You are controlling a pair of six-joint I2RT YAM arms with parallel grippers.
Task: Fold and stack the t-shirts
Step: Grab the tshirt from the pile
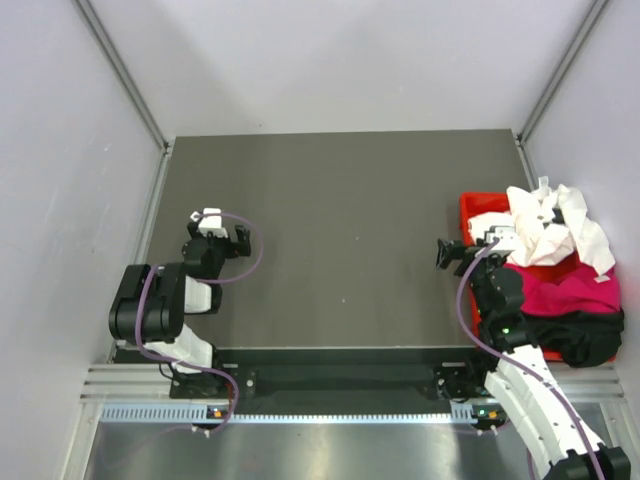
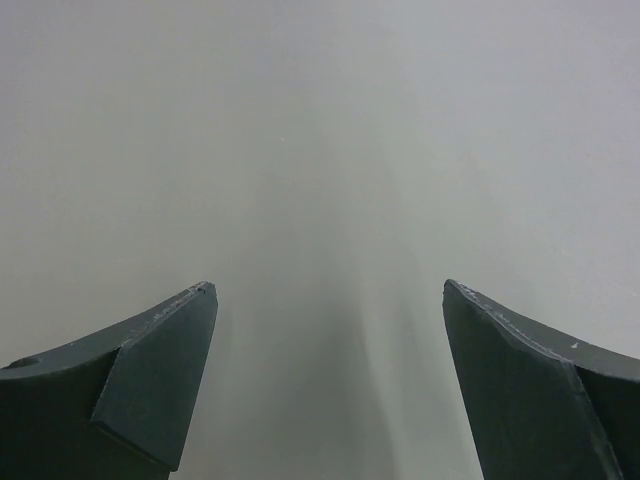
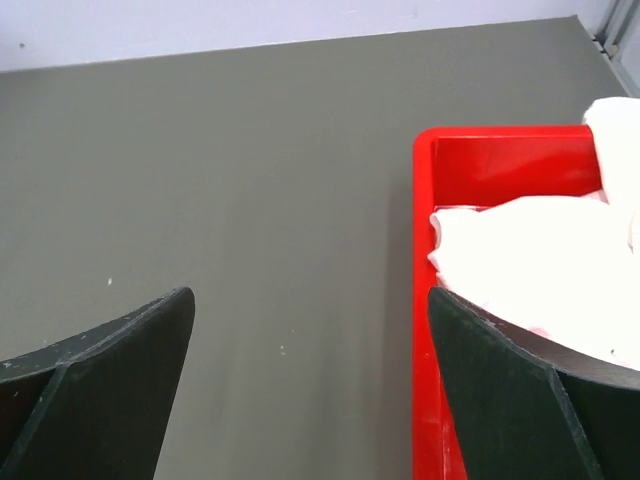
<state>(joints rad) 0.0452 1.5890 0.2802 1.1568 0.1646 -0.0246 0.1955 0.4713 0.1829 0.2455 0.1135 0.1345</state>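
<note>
A crumpled white t-shirt (image 1: 555, 225) lies on top of a heap in the red bin (image 1: 478, 206) at the table's right edge, above a magenta-pink t-shirt (image 1: 570, 290) and a black t-shirt (image 1: 580, 335) that hangs over the bin's near side. The white t-shirt (image 3: 540, 260) and the bin (image 3: 500, 160) also show in the right wrist view. My right gripper (image 1: 462, 248) is open and empty, over the bin's left rim, its right finger above the bin (image 3: 312, 385). My left gripper (image 1: 214, 232) is open and empty at the table's left, over bare surface (image 2: 328, 385).
The dark grey table (image 1: 340, 230) stretches between the two arms. White walls and metal frame rails close in the back and both sides. The red bin stands tight against the right wall.
</note>
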